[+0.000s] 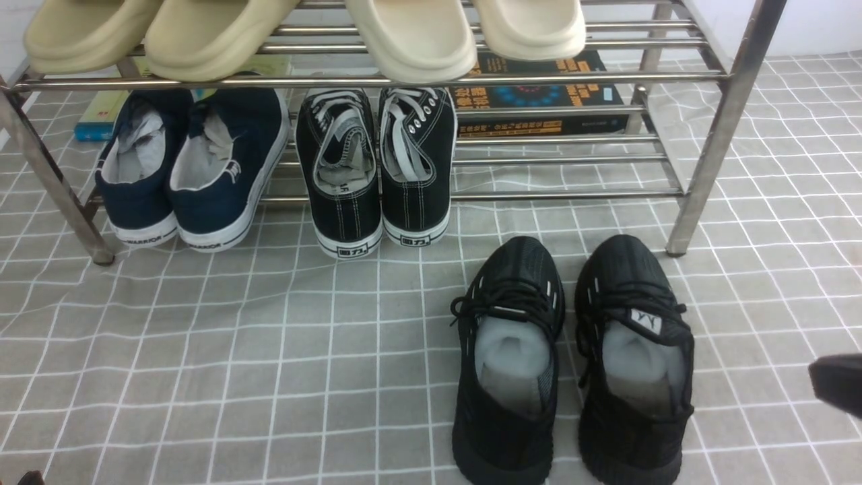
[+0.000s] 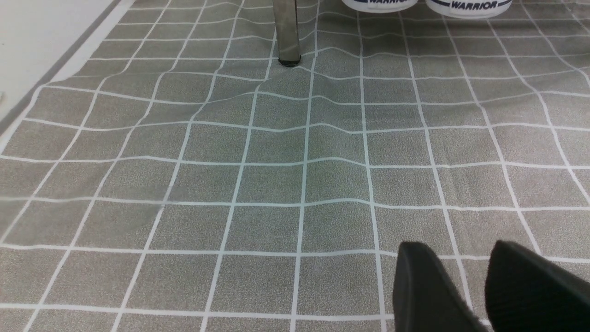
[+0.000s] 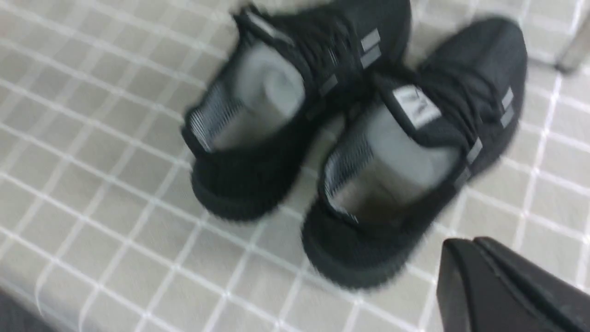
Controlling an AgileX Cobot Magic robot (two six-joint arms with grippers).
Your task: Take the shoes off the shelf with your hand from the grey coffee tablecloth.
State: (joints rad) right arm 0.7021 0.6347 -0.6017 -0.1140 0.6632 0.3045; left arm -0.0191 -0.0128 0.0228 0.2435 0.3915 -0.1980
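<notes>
Both shoes (image 1: pixel 512 404) sit paired on the grey cloth (image 1: pixel 202 337), just in front of the shelf (image 1: pixel 377 81), toes twd it, so the job looks done. My right claw (image 3: pixel 465 258) is pressed together & empty beside them. Left claw (image 2: pixel 465 263) is spread, idle.

Plain white wall (image 1: pixel 818 27) behind

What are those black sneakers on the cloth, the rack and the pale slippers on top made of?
Black sneakers: apparently knitted fabric, matte, with a fine ribbed weave showing; the soles look rubbery.
Rack: polished metal tubes, probably steel, bright with reflections.
Pale slippers: likely moulded foam or soft rubber, since they look smooth, matte, thick and seamless.
</notes>
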